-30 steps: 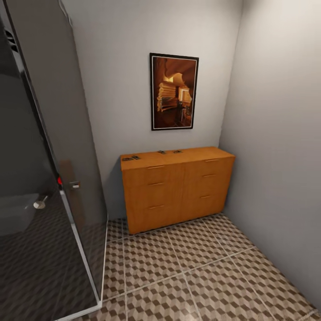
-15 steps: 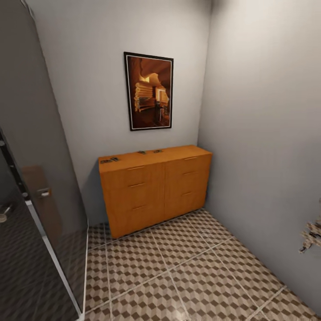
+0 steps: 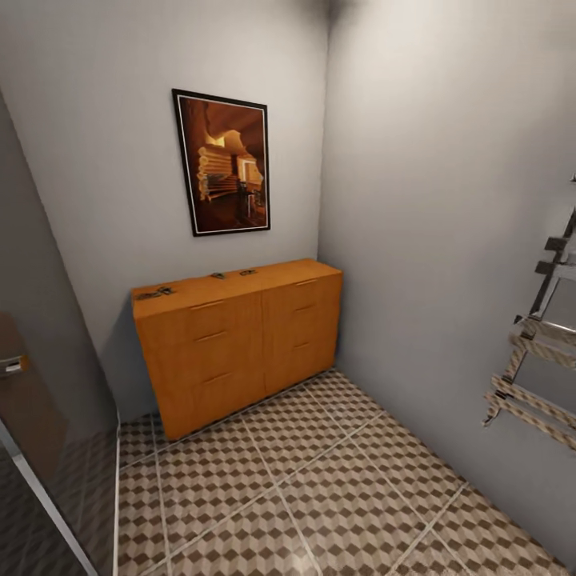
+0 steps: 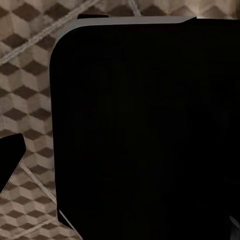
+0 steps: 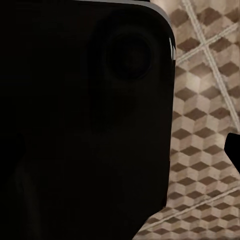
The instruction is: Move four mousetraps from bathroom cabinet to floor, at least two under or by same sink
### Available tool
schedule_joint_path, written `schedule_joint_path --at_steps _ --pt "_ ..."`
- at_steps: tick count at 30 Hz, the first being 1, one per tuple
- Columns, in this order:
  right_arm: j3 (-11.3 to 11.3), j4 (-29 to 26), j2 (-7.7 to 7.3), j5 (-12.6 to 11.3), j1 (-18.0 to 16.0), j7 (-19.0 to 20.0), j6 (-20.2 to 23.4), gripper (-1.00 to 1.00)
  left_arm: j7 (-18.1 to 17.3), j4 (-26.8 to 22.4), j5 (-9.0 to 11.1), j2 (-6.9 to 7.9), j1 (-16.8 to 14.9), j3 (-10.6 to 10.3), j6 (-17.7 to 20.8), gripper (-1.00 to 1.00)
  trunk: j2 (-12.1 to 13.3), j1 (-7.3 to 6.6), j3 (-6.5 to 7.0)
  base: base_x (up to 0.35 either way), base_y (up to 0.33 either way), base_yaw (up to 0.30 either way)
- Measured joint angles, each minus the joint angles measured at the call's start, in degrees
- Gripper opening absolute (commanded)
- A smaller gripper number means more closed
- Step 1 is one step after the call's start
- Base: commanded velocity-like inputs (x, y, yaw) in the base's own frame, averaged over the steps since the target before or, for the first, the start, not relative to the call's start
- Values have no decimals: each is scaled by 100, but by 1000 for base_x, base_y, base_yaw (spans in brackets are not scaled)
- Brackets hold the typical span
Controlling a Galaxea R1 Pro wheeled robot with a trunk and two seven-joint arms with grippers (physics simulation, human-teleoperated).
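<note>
The cabinet, a wide orange-brown dresser, stands against the far wall in the head view. Small dark mousetraps lie on its flat top: a close pair at the left end, one near the middle and one just right of it. The bathroom floor, tiled in a brown and beige cube pattern, stretches from the cabinet toward me. The bathroom sink is out of view. Both wrist views face this floor past a large black body; a dark wedge and another sit at their edges, too little to judge a gripper by.
A framed picture hangs above the cabinet. A grey wall runs along the right, with a chrome rail rack on it close by. A dark glass panel with a white frame edge stands at the left.
The head camera has swung right, so the cabinet and picture sit further left in the picture. The glass panel has mostly left the view, and the chrome rack has come in at the right.
</note>
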Motion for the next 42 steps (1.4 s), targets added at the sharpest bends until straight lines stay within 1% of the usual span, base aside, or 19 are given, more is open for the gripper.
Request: schedule_joint_path --at_steps 12,31,42 --pt "-2 0 3 0 1 0 2 100 0 0 1 0 0 0 0 100 0 0 0 0 0 -272" --pt "15 -1 -10 30 0 -7 65 100 0 1 0 0 -1 0 -2 100 0 0 0 0 0 -17" --pt "28 -1 -33 32 0 11 8 100 0 2 -1 0 0 0 -2 100 0 0 0 0 0 0"
